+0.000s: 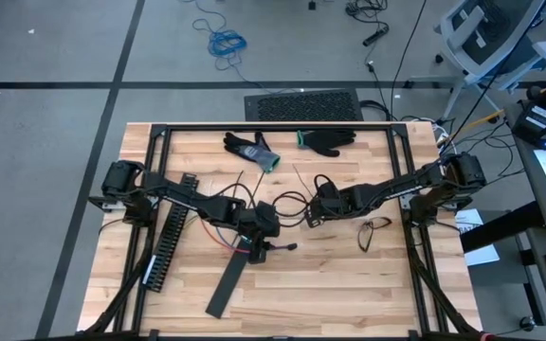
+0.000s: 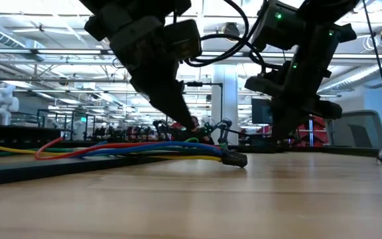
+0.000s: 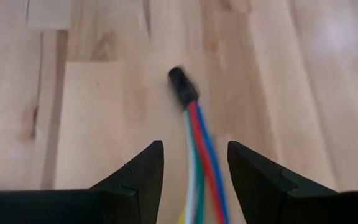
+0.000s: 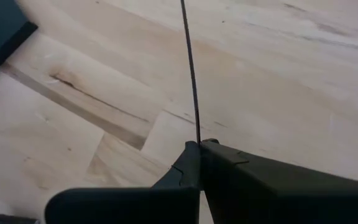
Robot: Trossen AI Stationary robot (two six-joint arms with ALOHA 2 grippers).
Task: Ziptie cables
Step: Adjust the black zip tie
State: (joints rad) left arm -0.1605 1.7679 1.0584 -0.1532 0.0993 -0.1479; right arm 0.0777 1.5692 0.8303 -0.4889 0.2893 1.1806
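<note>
Closest in, at the left gripper [image 3: 194, 144]: 2 dark fingers set part-way apart, straddling the cables [image 3: 194, 118] without any clear pinch. Red, blue, green and white strands side by side in the gap, ending just ahead in a black end cap [image 3: 182, 86] that lies on the wood.

Close in around the bundle before anything else. Squeeze only enough to gather the strands into 1 round group, not a flat ribbon (a flat ribbon probably lets the tie slip). Lift the capped end slightly clear of the table [image 1: 349, 275], leaving room to pass something underneath.

Next out, the right gripper [image 4: 199, 144]: clamped tight on a thin black strip [image 4: 190, 68], most likely the ziptie, which stands up out of the fingertips. Near the left gripper in the overhead view, yet apart from the bundle.

Bring the strip's free end in low, across the strands at a right angle, just behind the end cap. Keep it slow; likely springy. Watch for a snag on the loose wire loops between the 2 arms.

Farther off, nothing to touch: the slotted duct [image 1: 171, 242] beside the left arm, a flat black bar [image 1: 227, 284], and 2 gloves [image 1: 254, 149] at the table's far edge.
</note>
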